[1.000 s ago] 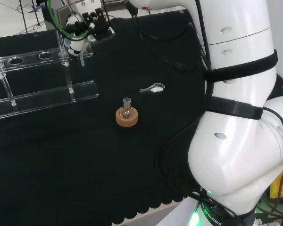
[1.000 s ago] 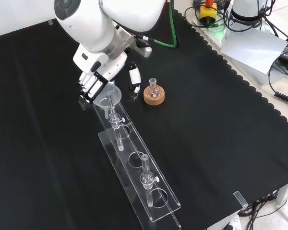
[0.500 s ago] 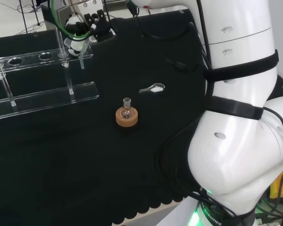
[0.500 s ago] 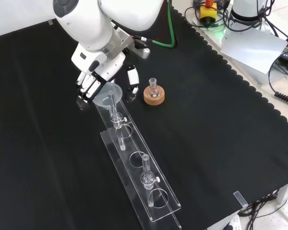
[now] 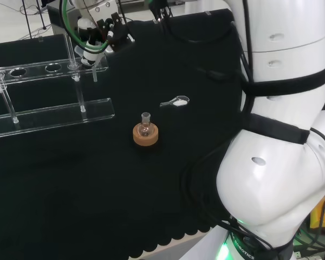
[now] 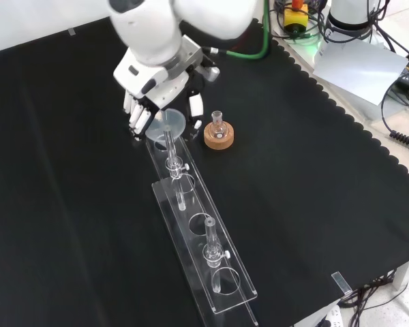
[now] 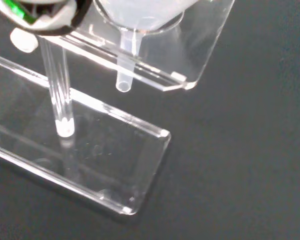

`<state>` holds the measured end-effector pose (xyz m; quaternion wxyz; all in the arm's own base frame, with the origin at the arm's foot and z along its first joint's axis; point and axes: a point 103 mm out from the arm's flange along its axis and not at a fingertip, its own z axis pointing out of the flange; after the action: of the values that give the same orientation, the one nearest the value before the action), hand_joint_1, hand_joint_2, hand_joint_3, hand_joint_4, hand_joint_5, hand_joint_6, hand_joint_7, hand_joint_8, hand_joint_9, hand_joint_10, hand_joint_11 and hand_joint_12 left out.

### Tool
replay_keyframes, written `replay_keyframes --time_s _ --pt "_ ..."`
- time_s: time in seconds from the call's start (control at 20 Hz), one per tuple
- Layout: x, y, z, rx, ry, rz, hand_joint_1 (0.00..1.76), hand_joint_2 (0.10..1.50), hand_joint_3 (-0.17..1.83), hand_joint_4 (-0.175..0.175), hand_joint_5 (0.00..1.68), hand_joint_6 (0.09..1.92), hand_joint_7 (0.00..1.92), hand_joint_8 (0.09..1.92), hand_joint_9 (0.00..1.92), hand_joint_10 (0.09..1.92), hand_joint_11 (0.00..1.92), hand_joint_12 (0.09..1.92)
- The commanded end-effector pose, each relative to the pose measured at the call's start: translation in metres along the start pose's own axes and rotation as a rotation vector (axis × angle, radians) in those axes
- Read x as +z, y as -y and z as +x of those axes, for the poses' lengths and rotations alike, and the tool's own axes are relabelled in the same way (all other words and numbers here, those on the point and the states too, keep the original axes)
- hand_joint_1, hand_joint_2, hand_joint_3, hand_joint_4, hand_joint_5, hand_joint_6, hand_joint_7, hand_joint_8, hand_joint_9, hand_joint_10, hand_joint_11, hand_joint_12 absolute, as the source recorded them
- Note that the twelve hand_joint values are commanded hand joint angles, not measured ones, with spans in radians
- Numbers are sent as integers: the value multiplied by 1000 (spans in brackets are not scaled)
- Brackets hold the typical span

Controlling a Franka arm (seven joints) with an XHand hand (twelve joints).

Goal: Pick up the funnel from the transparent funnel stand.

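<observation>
The clear funnel (image 6: 168, 123) sits in the end hole of the transparent stand (image 6: 203, 260), its stem (image 6: 172, 144) reaching down through the upper shelf. My hand (image 6: 152, 102) is at that end of the stand. Its fingers (image 6: 138, 117) curl along one side of the funnel's bowl and the thumb (image 6: 194, 109) is on the other. In the head view the hand (image 5: 95, 36) is at the back, above the shelf (image 5: 38, 69), and the stem (image 5: 94, 74) hangs below it. Up close, the funnel (image 7: 140, 17) and its stem (image 7: 125, 72) poke through the shelf (image 7: 202, 47) above the base plate (image 7: 117, 150).
A small flask on a cork ring (image 6: 219, 135) stands just right of the hand in the front view. A small spoon (image 5: 175, 102) lies on the cloth beyond the flask (image 5: 145, 132) in the head view. The stand's posts (image 6: 210, 245) rise along its length.
In the front view the hand and the funnel have shifted to the right. The stand's end under the hand has shifted with them.
</observation>
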<state>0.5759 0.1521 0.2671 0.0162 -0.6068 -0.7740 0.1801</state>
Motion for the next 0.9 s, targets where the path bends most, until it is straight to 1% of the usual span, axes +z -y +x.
replay_keyframes --time_s 0.05,0.2,0.4,0.65,0.9 --pt "-74 25 -5 11 126 -139 979 671 694 -77 801 892 911 878 1192 600 931 1018" --pt "-94 41 -11 22 126 -149 980 672 695 -76 802 896 899 876 1195 602 932 1013" --pt "-104 63 -19 47 120 -135 979 672 696 -75 802 899 883 873 1203 607 931 1009" --pt "-103 94 -25 83 104 -128 975 671 699 -71 801 903 864 871 1205 612 921 1007" --pt "-92 128 -25 104 79 -126 973 670 702 -68 800 906 857 871 1203 618 914 1012"
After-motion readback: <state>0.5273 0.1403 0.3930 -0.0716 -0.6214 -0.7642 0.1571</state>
